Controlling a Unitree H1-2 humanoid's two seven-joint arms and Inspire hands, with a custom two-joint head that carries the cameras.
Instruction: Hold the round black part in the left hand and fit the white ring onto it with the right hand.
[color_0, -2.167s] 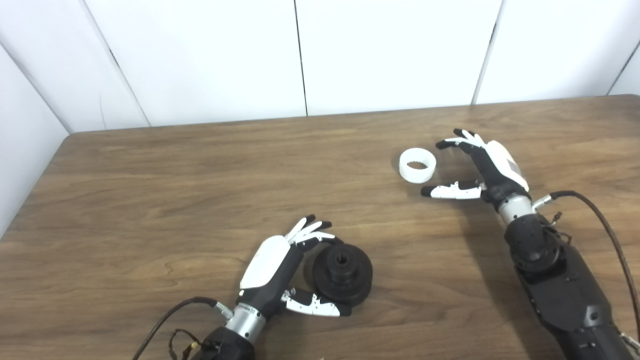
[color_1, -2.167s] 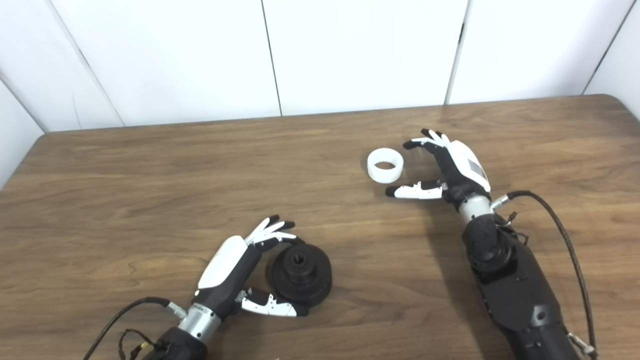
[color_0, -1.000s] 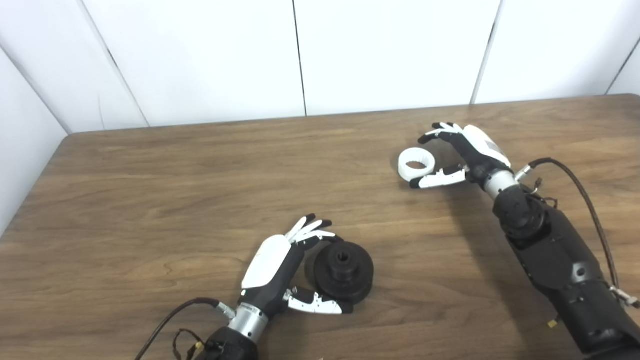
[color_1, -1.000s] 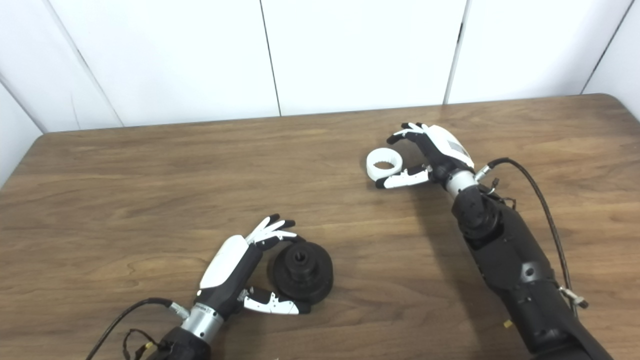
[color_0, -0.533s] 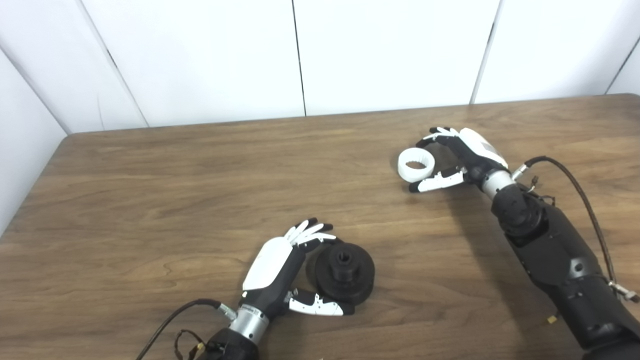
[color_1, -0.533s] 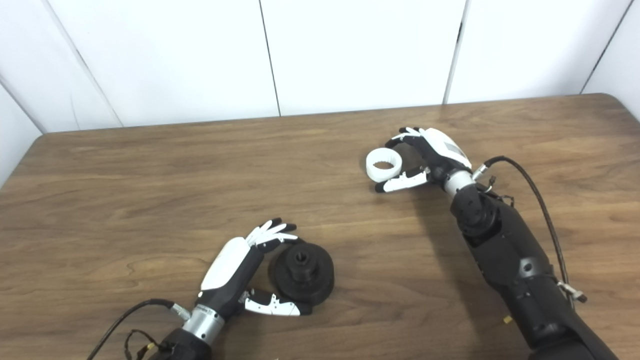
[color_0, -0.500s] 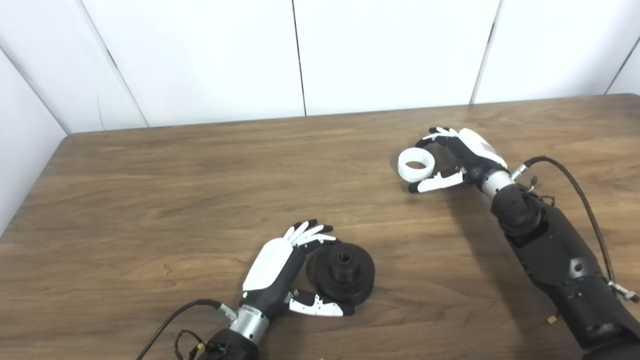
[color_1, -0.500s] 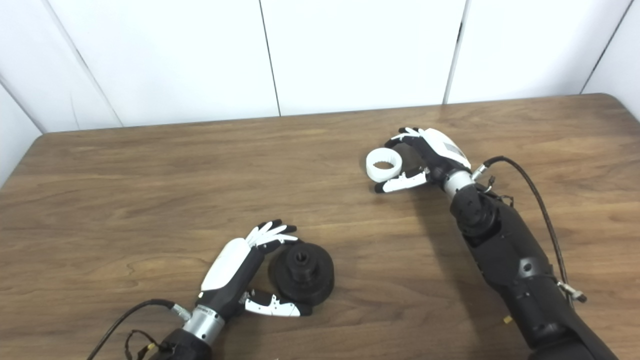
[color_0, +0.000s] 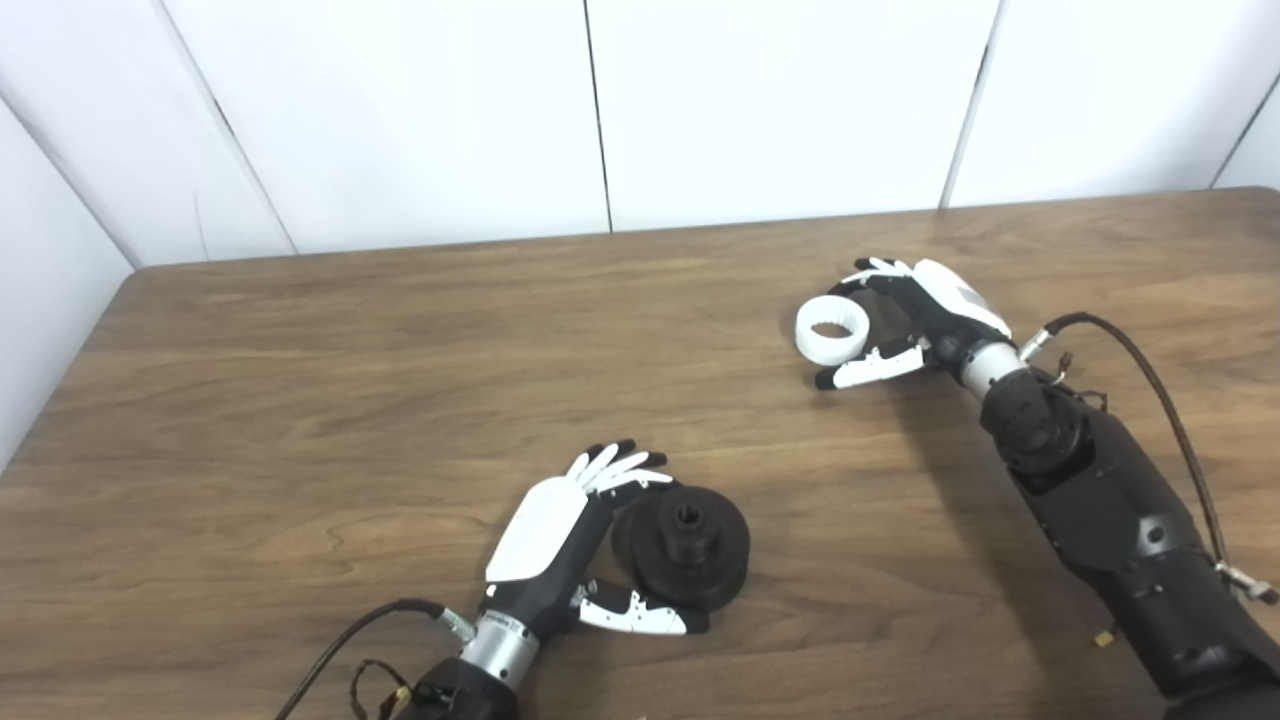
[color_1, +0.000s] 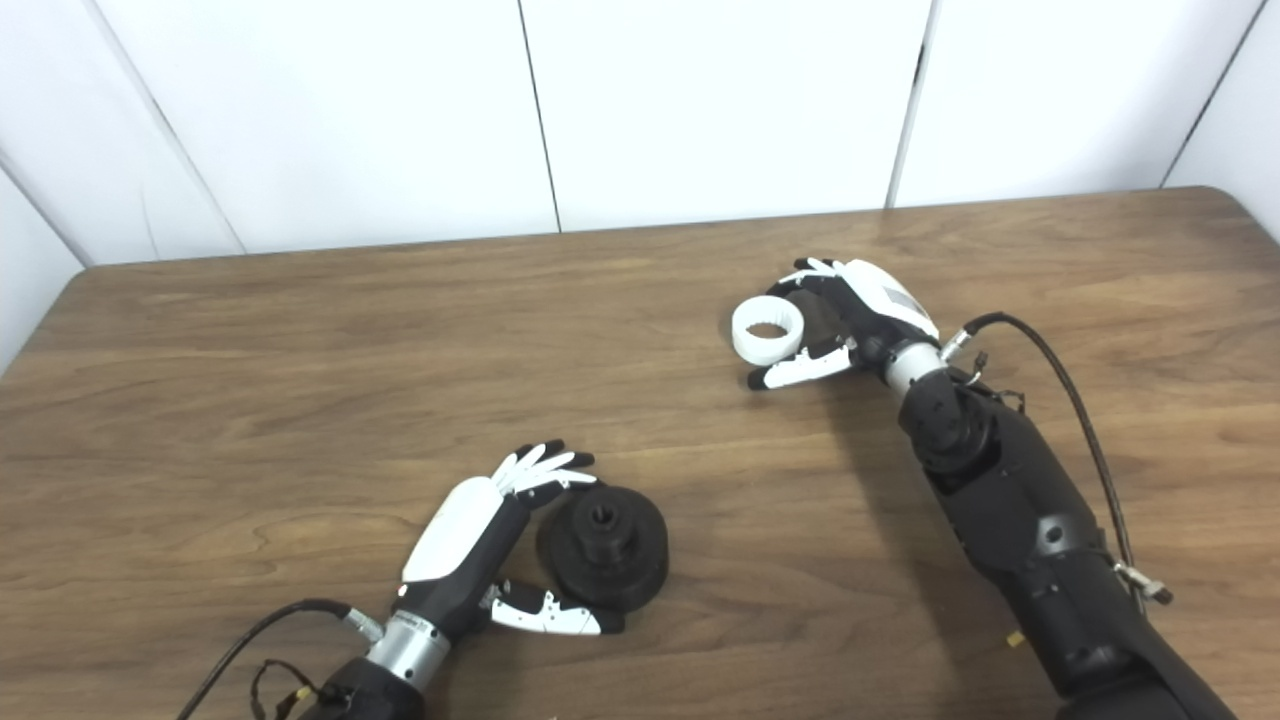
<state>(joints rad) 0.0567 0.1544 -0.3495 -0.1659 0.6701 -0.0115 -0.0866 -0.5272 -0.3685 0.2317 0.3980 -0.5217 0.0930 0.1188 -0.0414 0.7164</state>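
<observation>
White ring: lying flat on the wooden table, bore up, at about 2 o'clock from table centre. Short plastic-looking collar, and my read is light, rigid and smooth, so liable to skid or pop out of a pinch.
Where to take it: across the outer wall, thumb on the near side and fingers on the far side, low enough that it cannot tip.
Right hand: at the ring's 3 o'clock, curled around it. Fingers arch over the far rim, thumb reaches along the near side. Fingers apart, not clamped; whether any tip touches the ring, I cannot tell.
Round black part: stepped disc with a raised hub and centre hole, flat on the table at 6 o'clock, well apart from the ring. Looks dense and stiff, heavier than the ring; the wide rim is the place to hold.
Left hand: cupped at the part's 9 o'clock, fingers over the far edge, thumb against the near edge. Part not lifted; a firm clamp cannot be confirmed.
</observation>
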